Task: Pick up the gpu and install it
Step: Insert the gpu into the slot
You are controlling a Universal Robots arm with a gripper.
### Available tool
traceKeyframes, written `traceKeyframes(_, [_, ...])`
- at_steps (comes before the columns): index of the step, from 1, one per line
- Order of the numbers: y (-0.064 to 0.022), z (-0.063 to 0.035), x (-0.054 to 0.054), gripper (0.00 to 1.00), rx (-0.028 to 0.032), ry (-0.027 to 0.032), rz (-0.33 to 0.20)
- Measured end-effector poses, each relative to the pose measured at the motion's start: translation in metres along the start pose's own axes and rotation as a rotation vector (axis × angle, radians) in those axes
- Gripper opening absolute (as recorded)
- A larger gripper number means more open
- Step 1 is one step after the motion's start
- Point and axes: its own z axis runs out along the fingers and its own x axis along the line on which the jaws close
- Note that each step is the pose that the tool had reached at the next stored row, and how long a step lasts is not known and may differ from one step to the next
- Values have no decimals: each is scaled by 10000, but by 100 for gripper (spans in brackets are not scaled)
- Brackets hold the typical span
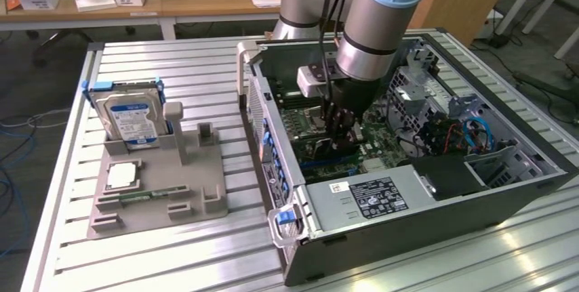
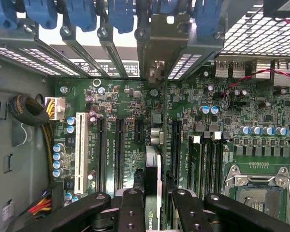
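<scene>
Inside the open PC case (image 1: 506,190) on the counter (image 1: 163,251), exterior view: the arm reaches straight down w/ the gripper (image 1: 342,144) low over the motherboard (image 1: 380,144). Fingers are dark and bunched close. Something dark hangs between them just above the board, prob. the gpu (image 1: 337,148), though it's hard to separate from the fingers here. Beside the case, toward the exterior view's left, a gray fixture tray (image 1: 194,194) holds the hard drive (image 1: 131,119) upright, a CPU (image 1: 122,177) and a RAM stick (image 1: 149,196). No gpu left on the tray.

Wrist view: the gripper (image 2: 152,210) pinches the gpu (image 2: 152,181) edge-on btwn its black fingers (image 2: 130,208), neither spread wide nor fully pressed together, clamped on the card's thickness. The card sits directly under the gripper, long axis running away from the fingers toward the case's rear slot brackets (image 2: 157,38), w/ its metal bracket end (image 2: 155,72) at that rear wall. It lines up parallel w/ the black expansion slots (image 2: 120,152) on the motherboard (image 2: 261,121), between them. Whether its edge is already seated in a slot can't be told. CPU socket (image 2: 253,186) sits off to one side of the card, white slot (image 2: 80,152) to the other.
</scene>
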Motion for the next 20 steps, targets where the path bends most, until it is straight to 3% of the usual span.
traceKeyframes(13, [0,-1,-17,27,0,1,0])
traceKeyframes(20, [0,48,-16,27,0,4,0])
